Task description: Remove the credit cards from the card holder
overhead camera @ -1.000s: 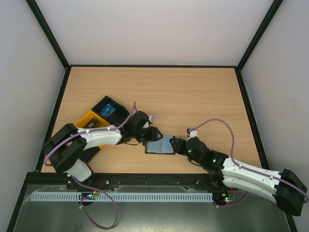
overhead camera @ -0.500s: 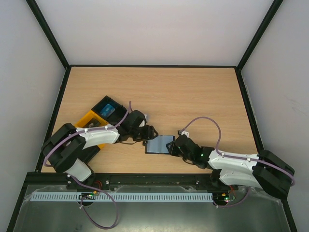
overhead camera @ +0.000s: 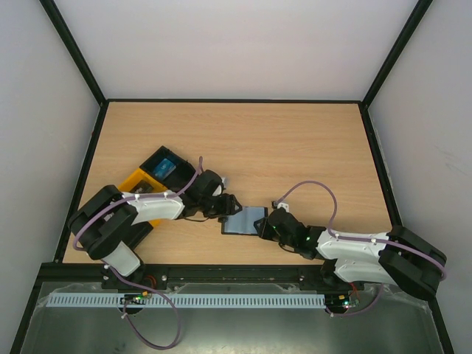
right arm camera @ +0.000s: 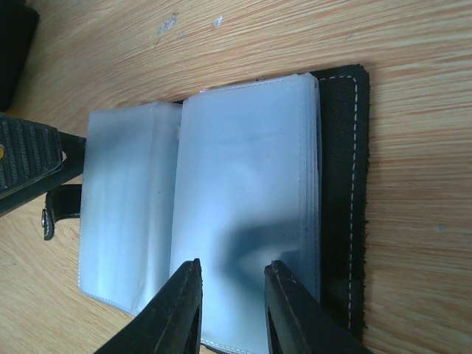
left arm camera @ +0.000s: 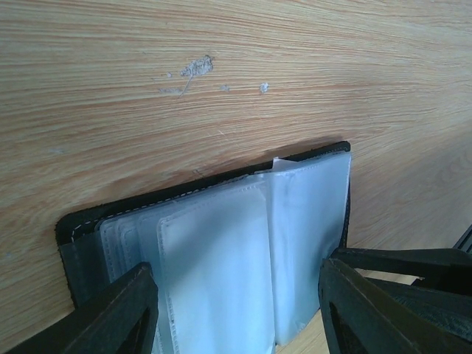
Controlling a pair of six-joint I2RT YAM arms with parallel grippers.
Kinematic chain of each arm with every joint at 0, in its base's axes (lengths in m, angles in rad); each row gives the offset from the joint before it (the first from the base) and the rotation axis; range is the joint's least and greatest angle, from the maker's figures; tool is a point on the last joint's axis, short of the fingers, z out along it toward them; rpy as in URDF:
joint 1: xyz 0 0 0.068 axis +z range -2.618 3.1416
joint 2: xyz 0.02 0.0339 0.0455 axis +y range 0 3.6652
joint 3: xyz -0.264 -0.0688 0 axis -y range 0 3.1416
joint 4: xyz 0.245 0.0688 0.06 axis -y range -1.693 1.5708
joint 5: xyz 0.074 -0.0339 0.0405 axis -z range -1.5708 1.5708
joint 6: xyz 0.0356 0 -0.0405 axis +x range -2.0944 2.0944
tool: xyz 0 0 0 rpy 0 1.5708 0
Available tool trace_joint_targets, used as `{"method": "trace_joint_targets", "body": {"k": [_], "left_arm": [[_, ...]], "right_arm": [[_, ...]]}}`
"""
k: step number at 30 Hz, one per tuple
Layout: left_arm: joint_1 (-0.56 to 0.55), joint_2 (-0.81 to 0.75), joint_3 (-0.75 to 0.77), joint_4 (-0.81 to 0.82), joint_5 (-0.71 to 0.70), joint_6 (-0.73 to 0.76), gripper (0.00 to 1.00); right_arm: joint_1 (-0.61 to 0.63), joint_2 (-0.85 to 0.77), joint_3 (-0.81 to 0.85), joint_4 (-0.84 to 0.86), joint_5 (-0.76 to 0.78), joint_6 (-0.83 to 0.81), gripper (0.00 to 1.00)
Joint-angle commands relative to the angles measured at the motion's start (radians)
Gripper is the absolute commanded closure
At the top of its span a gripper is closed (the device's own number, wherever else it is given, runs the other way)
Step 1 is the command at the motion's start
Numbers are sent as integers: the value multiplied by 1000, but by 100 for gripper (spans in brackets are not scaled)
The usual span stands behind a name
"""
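1. The table [overhead camera: 295, 147] carries everything. The action is bunched at its near edge, between the two arms.
2. A black tray [overhead camera: 157, 153] and an orange tray [overhead camera: 131, 181] sit well off to the left, behind the left arm. Something blue lies in the black one. Neither blocks the work.
3. The card holder [overhead camera: 245, 220] lies open and flat in the middle, its long axis running from one gripper across to the other. It touches or nearly touches both.
4. The clear sleeves [right arm camera: 243, 192] are fanned over the black cover. No credit cards show through them from either wrist view.
5. The left gripper [left arm camera: 236, 271] comes in from the holder's left end, jaws wide, one finger at each side of the sleeves, gripping nothing.
6. The right gripper [right arm camera: 234, 267] is right over the sleeve stack's edge, jaws narrow with a slim gap, nothing clearly pinched. I'd call it the nearer arm for lifting a leaf. The floppy overlapping sleeves are the obstacle.
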Motion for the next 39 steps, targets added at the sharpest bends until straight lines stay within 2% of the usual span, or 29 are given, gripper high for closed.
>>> {"method": "trace_joint_targets", "body": {"k": [1, 7, 17, 26, 33, 39], "left_arm": [[8, 18, 4, -25, -7, 10, 39], [8, -19, 28, -123, -51, 49, 38], [4, 8, 17, -47, 27, 22, 38], [-12, -19, 31, -19, 62, 2, 54], [-24, 7, 31, 29, 96, -22, 56], [-33, 0, 42, 40, 96, -37, 70]], "right_arm": [[-1, 9, -20, 8, 11, 12, 75], [-1, 25, -26, 24, 9, 12, 75], [-1, 27, -37, 53, -2, 22, 75], [0, 29, -32, 56, 4, 19, 75], [2, 32, -28, 59, 7, 17, 75], [2, 15, -30, 52, 18, 17, 75]]}}
